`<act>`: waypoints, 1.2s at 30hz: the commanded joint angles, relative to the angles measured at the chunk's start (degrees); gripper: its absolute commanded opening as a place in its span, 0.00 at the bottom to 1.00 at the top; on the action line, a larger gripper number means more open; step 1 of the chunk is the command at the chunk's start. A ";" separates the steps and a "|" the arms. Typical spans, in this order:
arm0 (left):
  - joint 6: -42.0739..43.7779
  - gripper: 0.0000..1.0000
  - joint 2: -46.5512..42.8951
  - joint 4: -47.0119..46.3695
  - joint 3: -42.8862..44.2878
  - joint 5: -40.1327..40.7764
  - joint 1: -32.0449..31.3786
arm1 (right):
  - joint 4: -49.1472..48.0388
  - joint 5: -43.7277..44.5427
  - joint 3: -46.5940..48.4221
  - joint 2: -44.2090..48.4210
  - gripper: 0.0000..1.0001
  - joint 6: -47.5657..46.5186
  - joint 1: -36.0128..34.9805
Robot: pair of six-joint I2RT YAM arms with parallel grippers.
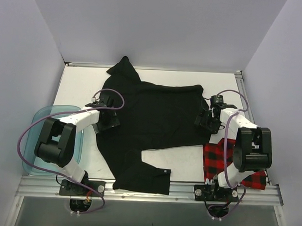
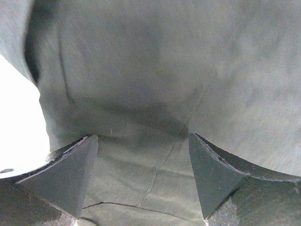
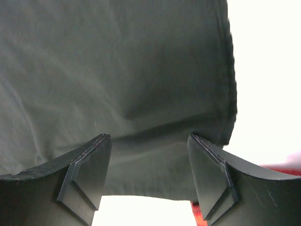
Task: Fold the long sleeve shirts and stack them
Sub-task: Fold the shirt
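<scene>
The black shirt [image 1: 155,123] lies spread over the middle of the table, one sleeve reaching to the back [image 1: 124,67] and a part folded toward the front. My left gripper [image 1: 106,117] is at its left edge, jaws wide open over the cloth [image 2: 155,84], which lies between the fingers [image 2: 70,174]. My right gripper [image 1: 206,120] is at its right edge, also open, with the shirt's hem [image 3: 155,169] between its fingers [image 3: 211,174]. The red-and-black check shirt [image 1: 220,155] lies at the front right, partly under my right arm; a sliver of it shows in the right wrist view [image 3: 282,168].
A translucent teal tub [image 1: 37,138] stands at the left table edge beside my left arm. White walls close in the back and both sides. A metal rail [image 1: 147,190] runs along the front edge. Bare white table [image 1: 179,162] shows between the shirt's parts.
</scene>
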State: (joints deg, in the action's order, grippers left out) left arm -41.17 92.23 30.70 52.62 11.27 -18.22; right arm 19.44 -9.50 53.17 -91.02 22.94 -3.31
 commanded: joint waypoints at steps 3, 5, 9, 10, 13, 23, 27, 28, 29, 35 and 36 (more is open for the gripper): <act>2.23 0.88 5.59 -1.43 6.43 -0.63 4.15 | -0.37 -2.89 6.59 -6.35 0.66 1.23 1.81; 3.11 0.88 8.05 -0.64 8.71 -0.81 5.12 | 0.07 -3.25 8.43 -9.07 0.66 1.49 2.34; 4.43 0.88 11.57 -0.29 11.79 -1.68 7.57 | 1.47 -3.07 11.86 -13.03 0.66 1.06 3.14; 4.60 0.88 12.70 -0.29 12.41 -2.04 7.93 | 1.91 -2.90 12.57 -14.43 0.66 0.88 3.14; 5.13 0.88 14.47 -0.37 14.96 -3.70 8.81 | 3.23 -2.63 16.25 -17.16 0.67 0.70 4.70; 4.52 0.94 10.01 2.52 20.15 -6.87 8.90 | 8.68 0.44 26.29 -19.29 0.68 0.79 7.09; 2.76 0.97 0.43 5.07 17.70 -6.52 8.55 | 8.69 0.44 24.27 -10.95 0.69 2.89 6.57; 2.06 0.97 -4.46 5.94 16.65 -6.17 8.38 | 8.68 0.53 22.35 -6.93 0.70 3.34 6.30; 1.53 0.98 -7.03 6.56 14.03 -5.04 7.59 | 8.77 0.79 21.03 -4.97 0.70 4.04 5.86; -2.25 0.97 -24.53 12.62 1.89 -3.01 4.60 | 8.60 1.32 8.74 9.62 0.74 8.70 3.66; -2.77 0.97 -26.29 13.42 -1.70 -2.83 4.33 | 8.51 1.24 7.06 11.38 0.74 9.40 3.14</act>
State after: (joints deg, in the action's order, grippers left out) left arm -40.91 68.99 37.82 57.45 6.96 -13.10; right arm 24.82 -9.37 65.65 -83.44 28.86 0.49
